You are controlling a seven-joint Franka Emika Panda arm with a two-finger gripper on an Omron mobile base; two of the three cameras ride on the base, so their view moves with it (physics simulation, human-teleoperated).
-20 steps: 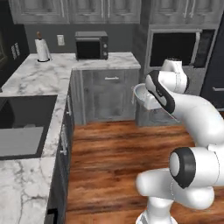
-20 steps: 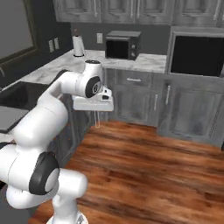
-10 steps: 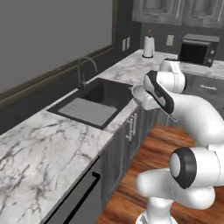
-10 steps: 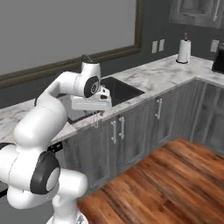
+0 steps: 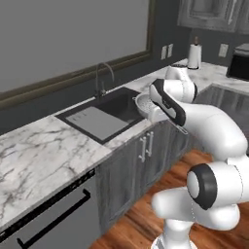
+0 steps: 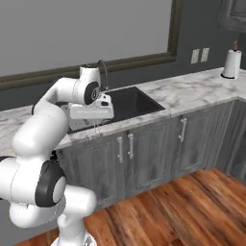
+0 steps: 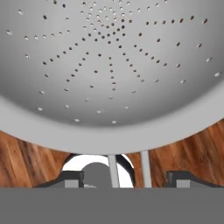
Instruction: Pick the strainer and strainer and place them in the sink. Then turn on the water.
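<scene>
Centrally, the pincer (image 7: 127,177) is closed on the thin wire handle of the strainer (image 7: 109,74), whose two wires run down between the dark finger tips (image 7: 179,177) in the hand view. From that camera the strainer's perforated silver bowl spreads across the upper part of the picture, with strips of wooden floor (image 7: 26,157) visible beneath its rim on both sides. From the left base view the strainer (image 5: 148,107) is held in the air at the front right corner of the sink (image 5: 104,114), over the worktop edge, with its open side tilted toward the basin; the white arm (image 5: 204,121) hides the pincer itself. From the right base view the pincer (image 6: 98,113) hangs just in front of the sink (image 6: 129,101), and the strainer's thin wires show below it against the sink's front rim and the worktop edge. Inside the basin a flat grey board (image 5: 95,121) lies on the left part. Behind the sink stands the dark arched faucet (image 5: 102,78), with no stream at its spout. Marble worktop (image 5: 34,155) extends to either side of the basin, above grey cabinet doors (image 6: 149,153) with bar handles. Farther along the worktop a paper towel roll (image 6: 232,63) stands upright near the wall, well apart from the sink.
</scene>
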